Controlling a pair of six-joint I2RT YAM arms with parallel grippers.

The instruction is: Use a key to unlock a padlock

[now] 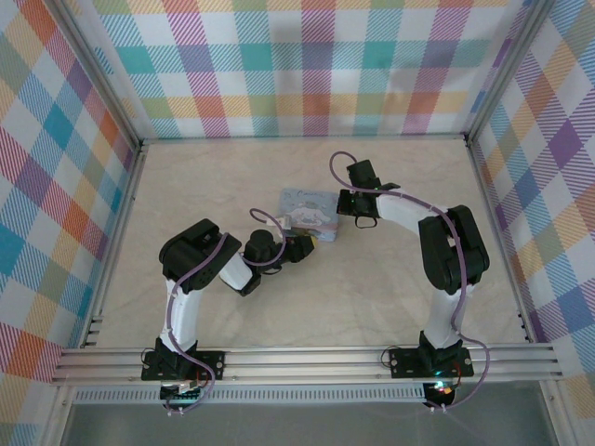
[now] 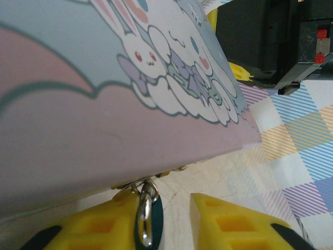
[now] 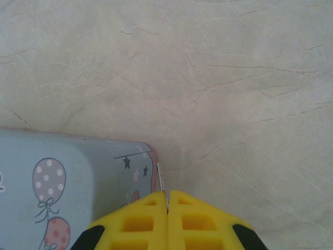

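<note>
The table point(image 1: 279, 307) is big and flat, pale cream with thin crack lines like stone. Checked walls point(image 1: 307, 65) in many colours stand on three sides of it.

In the middle of the table lies a tin box point(image 1: 305, 201). It is pale blue and smooth, with rounded corners. It has a pink patch, cartoon bunnies, balloons and little stars painted on it.

The left claw point(image 2: 169, 208) is at the near side of the box. Its fingers point(image 2: 88, 229) are chunky yellow blocks with square holes in them. They stand partly open, with one finger on each side of the padlock. The left finger is right up against it. A gap is left before the right finger, so the claw has no squeeze on it.

The right claw point(image 3: 167, 195) is at the right end of the box, just beside the corner. Its yellow fingers are pressed tight together.

The padlock point(image 2: 148, 221) is tiny. It hangs from a small clasp on the near side of the box. It has a shiny silver loop and a dark blue-green body.

The key point(image 3: 162, 177) is pinched in the right claw. It shows edge-on, as a thin silver sliver poking out past the tips.
</note>
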